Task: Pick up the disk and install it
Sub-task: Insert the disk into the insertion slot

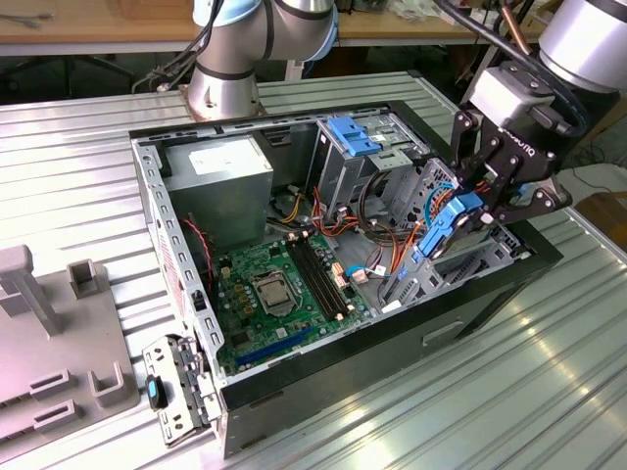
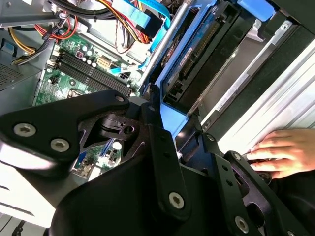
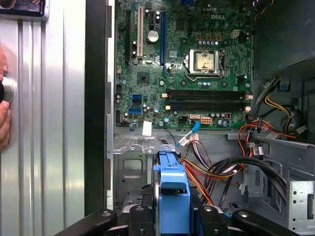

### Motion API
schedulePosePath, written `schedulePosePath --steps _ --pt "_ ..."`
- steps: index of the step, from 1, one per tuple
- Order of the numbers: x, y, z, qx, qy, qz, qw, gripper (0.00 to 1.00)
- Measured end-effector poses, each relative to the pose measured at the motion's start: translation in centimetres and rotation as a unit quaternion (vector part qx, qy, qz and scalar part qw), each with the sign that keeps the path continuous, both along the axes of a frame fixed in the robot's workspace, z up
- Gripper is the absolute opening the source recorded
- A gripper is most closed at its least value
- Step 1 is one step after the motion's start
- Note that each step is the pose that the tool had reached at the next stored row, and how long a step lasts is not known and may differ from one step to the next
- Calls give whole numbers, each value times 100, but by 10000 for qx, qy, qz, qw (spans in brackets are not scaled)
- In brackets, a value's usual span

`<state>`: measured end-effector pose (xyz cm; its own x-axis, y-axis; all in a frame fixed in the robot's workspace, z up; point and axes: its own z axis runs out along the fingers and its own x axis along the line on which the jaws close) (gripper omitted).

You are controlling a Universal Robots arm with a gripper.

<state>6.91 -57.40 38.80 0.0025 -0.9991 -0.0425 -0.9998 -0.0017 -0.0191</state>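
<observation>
The disk (image 1: 449,227), grey metal in a bright blue carrier, hangs steeply tilted over the drive cage (image 1: 460,269) at the exterior view's right end of the open computer case (image 1: 323,362). My gripper (image 1: 482,201) is shut on the disk's upper end. The disk's lower end reaches down to the cage; whether it touches the cage I cannot tell. In the first wrist view the blue carrier (image 3: 172,191) sits between the black fingers of the gripper (image 3: 172,219). The second wrist view has the disk (image 2: 194,59) running away from the gripper (image 2: 170,123) along the case wall.
A motherboard (image 1: 279,294) and cables (image 1: 387,220) fill the case floor, with a grey power supply (image 1: 220,171) and a blue latch piece (image 1: 353,137) at the back. A person's hand (image 2: 283,152) rests on the ribbed table beside the case. Grey fixtures (image 1: 49,333) stand on the exterior view's left.
</observation>
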Motion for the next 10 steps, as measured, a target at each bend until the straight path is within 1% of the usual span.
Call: schedulePosePath --steps 10 --pt "0 -4 -111 -1 0 0 10000 37"
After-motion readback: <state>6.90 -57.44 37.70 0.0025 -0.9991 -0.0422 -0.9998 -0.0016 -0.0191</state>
